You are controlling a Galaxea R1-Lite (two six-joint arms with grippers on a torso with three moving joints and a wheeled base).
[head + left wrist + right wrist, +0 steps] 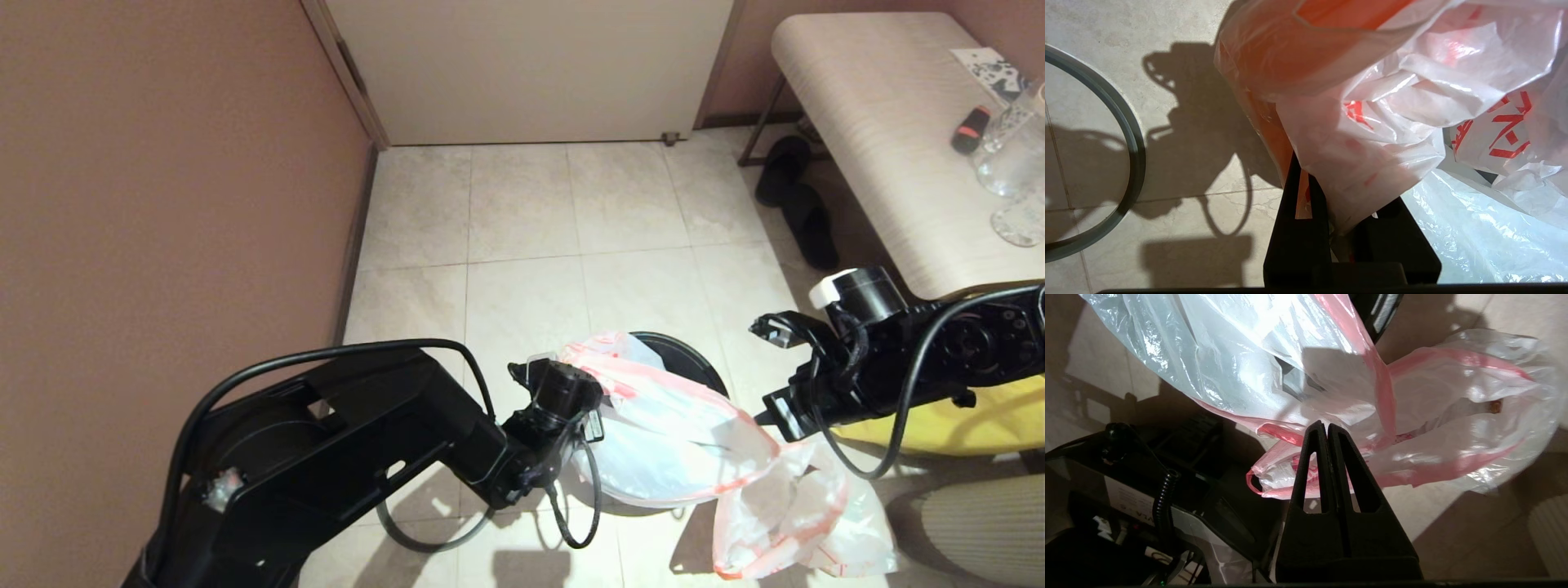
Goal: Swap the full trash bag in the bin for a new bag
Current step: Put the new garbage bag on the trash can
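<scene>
The new bag (pixel 678 433) hangs stretched between the two claws, just over the bin (pixel 694 359). It is thin, floppy film, almost weightless and slick, so it will sag, cling and slide out of any loose pinch. The pink hem is the place to hold it, being the doubled, firmer edge.

The left claw (pixel 1314 192) is pinched nearly closed on a gathered fold of hem, the film bunching up and away from its tips. The right claw (pixel 1327 435) has its fingers pressed flat together; hem lies right at its tips, though from here I cannot tell whether any film is caught between them (from the head view the bag does seem to hang from it). Below and beyond the right claw the old trash bag lies on the floor.

Only the far edge of the bin's black mouth shows beyond the left claw, the rest being covered by film. The grey hoop (pixel 1126 134) lies flat on the tiles, off to the side of the left claw, well apart from the bag. Behind the right arm sit a yellow tote (pixel 963 425) and a bench (pixel 882 139), close enough, I'd judge, to crowd a wide spread of the mouth. Slippers (pixel 796 196) lie under the bench, clear of the work.
</scene>
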